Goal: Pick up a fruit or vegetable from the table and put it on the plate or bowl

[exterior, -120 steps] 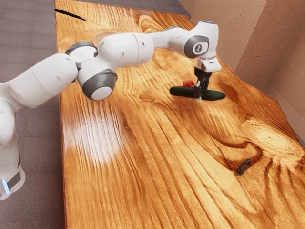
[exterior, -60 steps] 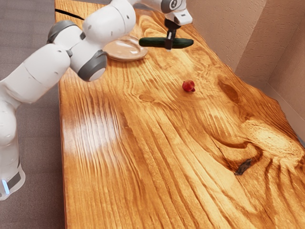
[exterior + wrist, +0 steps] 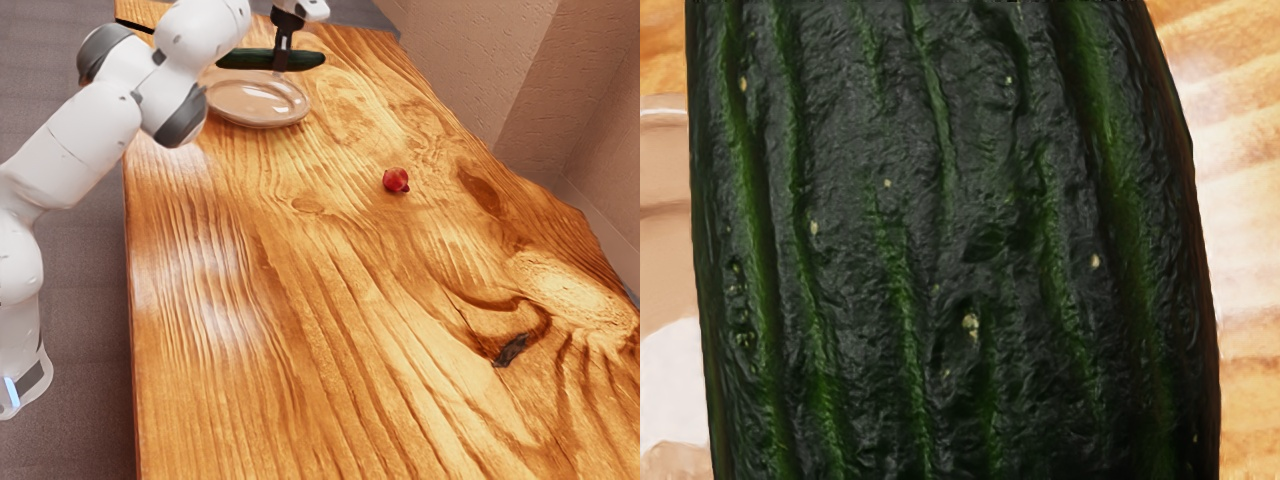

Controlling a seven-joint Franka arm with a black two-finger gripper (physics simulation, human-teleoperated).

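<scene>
exterior view: gripper (image 3: 282, 62) pinches the cucumber (image 3: 248, 59) at mid-length, top centre of frame. long axis level, across the frame, clear above the plate (image 3: 255, 100). wrist view: cucumber (image 3: 940, 250) directly under the hand, plate (image 3: 660, 250) beside it. next move judged: straight down.

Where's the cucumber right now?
At the top of the exterior view, left of centre: the cucumber hangs level in the shut pincer, above the far rim of the plate, well away from the small red fruit.
</scene>
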